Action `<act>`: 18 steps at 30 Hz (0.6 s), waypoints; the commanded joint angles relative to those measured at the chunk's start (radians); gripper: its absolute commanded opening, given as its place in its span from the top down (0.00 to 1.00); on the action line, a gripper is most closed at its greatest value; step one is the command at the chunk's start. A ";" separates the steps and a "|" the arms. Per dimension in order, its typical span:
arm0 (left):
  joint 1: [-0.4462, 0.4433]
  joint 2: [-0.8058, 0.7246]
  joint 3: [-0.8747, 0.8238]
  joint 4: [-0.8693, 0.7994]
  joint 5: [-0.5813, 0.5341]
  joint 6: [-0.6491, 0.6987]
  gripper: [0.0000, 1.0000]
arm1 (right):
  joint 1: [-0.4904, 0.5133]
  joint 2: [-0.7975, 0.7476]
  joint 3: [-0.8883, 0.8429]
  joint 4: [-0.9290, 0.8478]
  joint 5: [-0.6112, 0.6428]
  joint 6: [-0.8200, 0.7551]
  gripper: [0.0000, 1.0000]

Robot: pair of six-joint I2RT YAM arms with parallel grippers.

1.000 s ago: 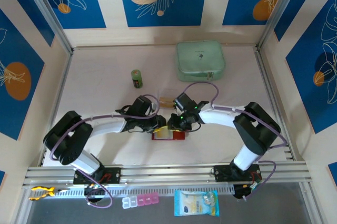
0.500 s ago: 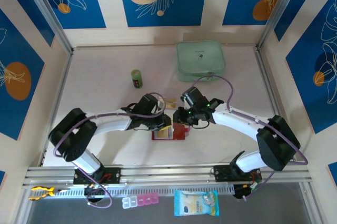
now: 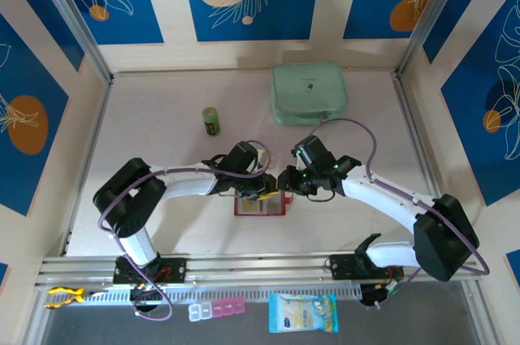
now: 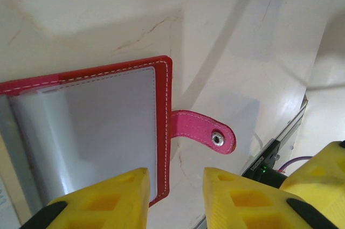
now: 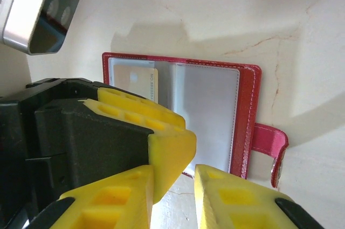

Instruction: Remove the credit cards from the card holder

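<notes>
Hovering over open card holder (image 4: 108, 126) flat on table (image 3: 162, 158) | left gripper (image 4: 175, 186) jaws slightly apart, empty, above holder's tab-side edge | right gripper (image 5: 173, 194) jaws slightly apart, empty, close alongside | snap tab (image 4: 199, 129) lying unfastened | tan credit card (image 5: 137, 81) in a clear pocket

A robot test cell in a lab: a pale counter (image 3: 162, 109) boxed in by blue leaf-print panels (image 3: 244, 4) from 9 to 3 o'clock, with left arm (image 3: 183, 185) and right arm (image 3: 386, 196) bolted to a slotted aluminium rail (image 3: 260, 266) at 6 o'clock.
</notes>
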 commanded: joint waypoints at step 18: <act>0.125 -0.268 -0.157 -0.182 -0.108 0.139 0.73 | 0.073 0.173 0.050 0.060 -0.054 0.036 0.75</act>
